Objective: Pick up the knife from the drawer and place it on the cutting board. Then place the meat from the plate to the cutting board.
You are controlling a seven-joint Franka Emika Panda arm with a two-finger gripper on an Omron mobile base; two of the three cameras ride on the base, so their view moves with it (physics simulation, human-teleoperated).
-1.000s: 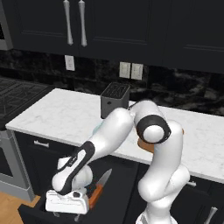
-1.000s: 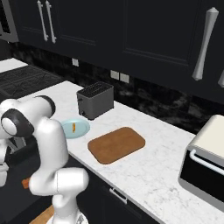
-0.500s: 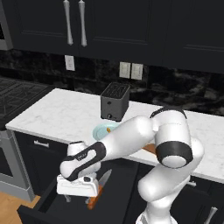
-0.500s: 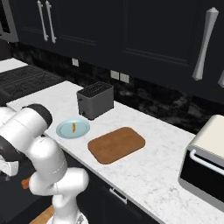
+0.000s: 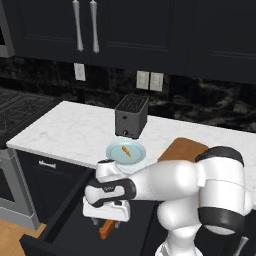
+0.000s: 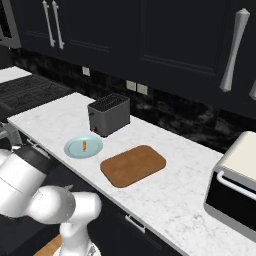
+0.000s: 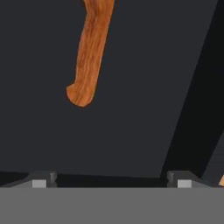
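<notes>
The black drawer [image 5: 64, 212] stands pulled out below the counter. On its dark floor lies the knife, its orange handle [image 5: 106, 229] poking out under my hand and its blade hidden. My gripper [image 5: 107, 220] hangs open just above it. In the hand view the orange handle [image 7: 89, 52] lies ahead of the gripper [image 7: 109, 180], left of centre, with nothing between the two spread fingertips [image 7: 42, 180]. On the counter sits the pale blue plate [image 5: 116, 154] [image 6: 74, 150] with the small orange meat [image 5: 126, 150] [image 6: 84, 145]. The brown cutting board [image 5: 185, 148] [image 6: 133, 165] lies to its right.
A dark toaster [image 5: 131, 116] [image 6: 109, 114] stands behind the plate. A stove [image 6: 30, 92] is at the counter's left end and a white appliance [image 6: 235, 182] at its right. The drawer's side wall [image 7: 192, 113] runs close on the right of the hand view.
My arm has swung the hand to the right inside the drawer, from beside the knife to right above it. The blade is now covered by the hand. The jaws stayed open.
</notes>
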